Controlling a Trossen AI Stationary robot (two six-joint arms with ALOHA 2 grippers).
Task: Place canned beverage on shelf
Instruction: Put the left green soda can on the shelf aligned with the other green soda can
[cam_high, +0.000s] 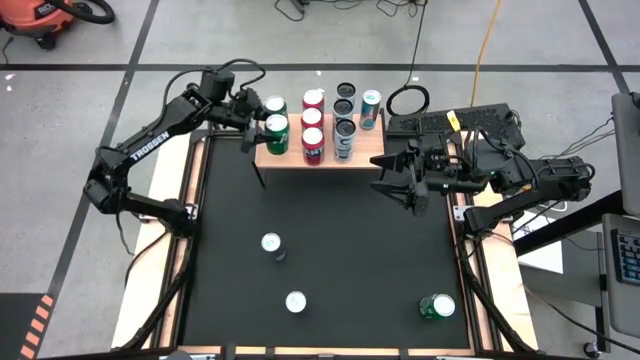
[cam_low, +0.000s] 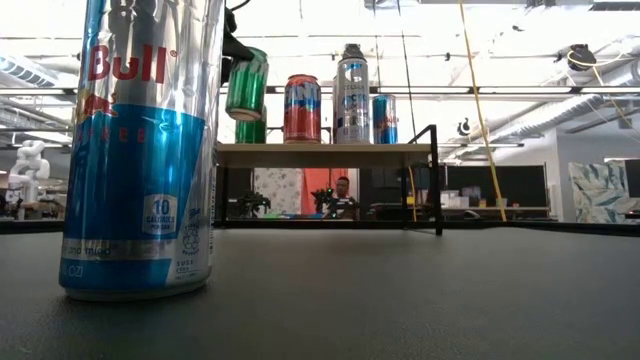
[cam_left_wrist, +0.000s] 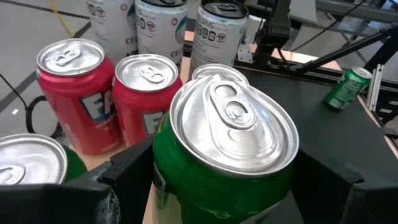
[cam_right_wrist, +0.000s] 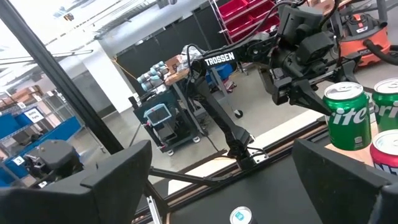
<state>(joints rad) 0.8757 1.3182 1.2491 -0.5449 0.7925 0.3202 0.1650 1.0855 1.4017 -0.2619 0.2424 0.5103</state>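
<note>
The shelf (cam_high: 366, 150), a light-wood board on black legs, stands at the table's far edge. It carries a green can (cam_high: 275, 105), three red cans (cam_high: 313, 145), silver cans (cam_high: 345, 135) and a teal one (cam_high: 371, 105). My left gripper (cam_high: 264, 128) is shut on another green can (cam_left_wrist: 224, 155) over the shelf's left end. My right gripper (cam_high: 390, 180) stands open to the right of the shelf, with nothing between its fingers (cam_right_wrist: 118, 174). My left gripper pinches the green can's side wall (cam_left_wrist: 163, 177), below its top rim, between its two fingers. The fingers come from the table's left, slanting a little down. The can (cam_low: 246, 85) is tilted and hangs clear above the shelf board.
Two upright cans (cam_high: 271, 243) (cam_high: 295, 301) stand on the black table nearer the front. A green can (cam_high: 437, 306) stands at the front right. In the low view a tall blue and silver can (cam_low: 140, 150) stands close by. A person (cam_low: 344, 190) shows beyond the table.
</note>
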